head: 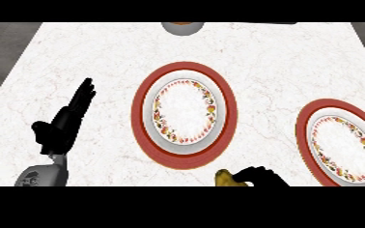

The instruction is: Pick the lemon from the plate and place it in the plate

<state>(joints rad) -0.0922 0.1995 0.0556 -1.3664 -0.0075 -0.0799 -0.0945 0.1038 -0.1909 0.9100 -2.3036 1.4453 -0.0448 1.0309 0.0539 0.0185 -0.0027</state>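
Observation:
A red-rimmed plate (184, 113) with a fruit-pattern border lies at the counter's middle, with nothing on it. A second plate (314, 142) of the same kind sits at the right edge, partly cut off. The yellow lemon (228, 178) shows at the lower edge, just below the middle plate. My right hand (262, 176) is curled round the lemon and hides most of it. At the left, my left hand (68, 118) rests open with straight fingers pointing up and away.
A grey bowl-like object (182, 27) with something orange in it stands at the counter's far edge. The white marble counter (100, 53) ends in a slanted edge at the left and at the far right corner.

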